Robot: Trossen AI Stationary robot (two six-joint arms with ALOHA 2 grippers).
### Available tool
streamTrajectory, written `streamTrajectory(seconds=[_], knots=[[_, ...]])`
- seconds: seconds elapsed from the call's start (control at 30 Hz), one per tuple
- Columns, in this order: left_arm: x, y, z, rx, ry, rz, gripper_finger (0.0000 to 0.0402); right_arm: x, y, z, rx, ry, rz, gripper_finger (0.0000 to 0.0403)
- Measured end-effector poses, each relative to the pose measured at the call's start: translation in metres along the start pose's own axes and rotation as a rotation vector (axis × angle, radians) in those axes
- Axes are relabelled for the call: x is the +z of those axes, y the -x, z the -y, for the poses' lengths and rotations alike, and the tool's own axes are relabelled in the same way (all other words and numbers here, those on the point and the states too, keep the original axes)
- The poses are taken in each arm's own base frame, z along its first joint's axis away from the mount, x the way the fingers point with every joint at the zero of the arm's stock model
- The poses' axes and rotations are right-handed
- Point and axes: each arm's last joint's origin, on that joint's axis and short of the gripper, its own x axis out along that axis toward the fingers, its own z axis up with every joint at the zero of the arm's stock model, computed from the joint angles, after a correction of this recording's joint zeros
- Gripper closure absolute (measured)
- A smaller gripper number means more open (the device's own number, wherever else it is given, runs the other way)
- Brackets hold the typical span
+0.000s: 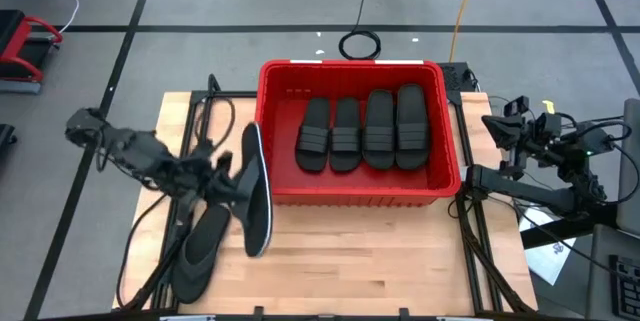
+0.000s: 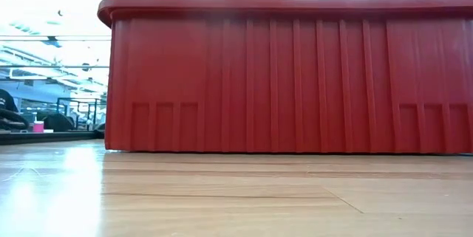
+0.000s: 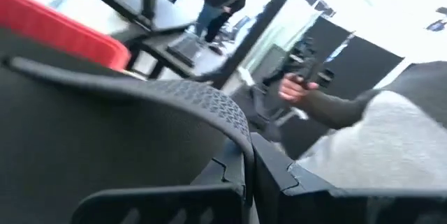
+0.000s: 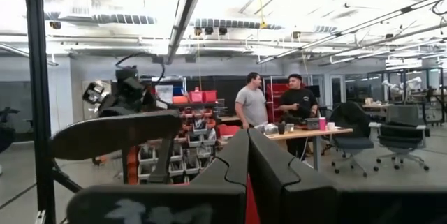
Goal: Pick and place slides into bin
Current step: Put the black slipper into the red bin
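Observation:
My left gripper (image 1: pixel 232 181) is shut on a black slide (image 1: pixel 256 193), held up left of the red bin (image 1: pixel 360 197). The right wrist view shows this slide (image 4: pixel 115 135) in the air. Several black slides (image 1: pixel 362 131) lie side by side on the bin's floor. Another black slide (image 1: pixel 200 251) lies flat on the wooden table, near its front left. My right gripper (image 4: pixel 248 161) is shut on nothing, drawn back past the table's right edge (image 1: pixel 497 126). The low view shows the bin's ribbed wall (image 2: pixel 295 82). My left gripper holds the slide about halfway along its length (image 1: pixel 244 187), coming at it level from the table's left. In the left wrist view the textured sole (image 3: pixel 199 102) runs right up to the shut fingers (image 3: pixel 241 182) and hides the contact. The slide is lifted clear, tipped onto its edge, running far to near.
Cables hang along the table's left side (image 1: pixel 150 231). Bare wood lies in front of the bin (image 1: pixel 380 251). People stand in the room beyond the table (image 4: pixel 250 100), and a person's hand and sleeve (image 3: pixel 307 95) show in the left wrist view.

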Motion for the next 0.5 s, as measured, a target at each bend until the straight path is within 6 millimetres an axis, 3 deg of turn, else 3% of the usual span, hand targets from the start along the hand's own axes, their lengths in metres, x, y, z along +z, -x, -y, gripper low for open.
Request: streamTrajectory(seconds=[0.23, 0.4, 0.5], knots=[[0.056, 0.007, -0.02, 0.34, -0.05, -0.018, 0.0401, -0.001, 0.0, 0.0, 0.0, -0.006, -0.011, 0.0403], [0.097, -0.004, -0.032, 0.4, -0.143, -0.043, 0.0401, -0.001, 0.0, 0.0, 0.0, -0.006, -0.012, 0.0403], [0.116, -0.018, -0.051, 0.43, -0.16, -0.1, 0.0401, -0.001, 0.0, 0.0, 0.0, -0.006, -0.012, 0.0403]])
